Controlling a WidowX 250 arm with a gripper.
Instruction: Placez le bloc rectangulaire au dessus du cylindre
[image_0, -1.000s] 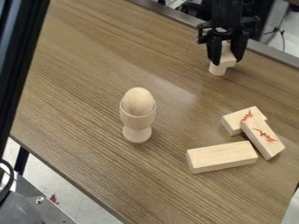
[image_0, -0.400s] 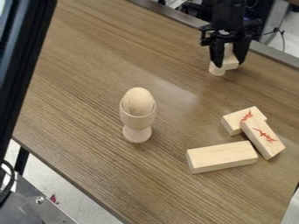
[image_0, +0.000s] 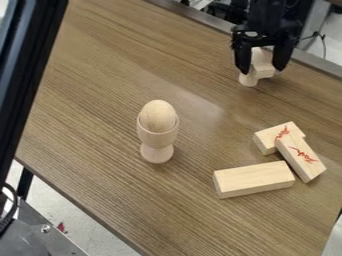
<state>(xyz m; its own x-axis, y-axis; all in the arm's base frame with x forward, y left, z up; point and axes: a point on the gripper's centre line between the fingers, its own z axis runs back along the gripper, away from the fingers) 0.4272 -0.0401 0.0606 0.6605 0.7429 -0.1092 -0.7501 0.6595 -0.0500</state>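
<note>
Gripper (image_0: 262, 69), upper R of view: fingers now spread wider than in prev. frames, w/ a gap on block's R side; contact on L, can't tell. Nothing clamped. Rect. block (image_0: 265, 71) lies btwn the fingers, at top of the short cyl. (image_0: 248, 80), offset toward upper R. Cyl. unchanged in pos. Surface: wood-grain table (image_0: 100, 125) w/ egg (image_0: 158, 114) upright in egg cup (image_0: 157, 131), approx. ctr.; at lower R, plain block (image_0: 252, 179) near two red-marked blocks (image_0: 304, 156), one overlapping the other. Room: dark post (image_0: 27, 75) at L edge, pale floor (image_0: 50, 207) below, cable (image_0: 324, 46) in bkgd, upper R.
</note>
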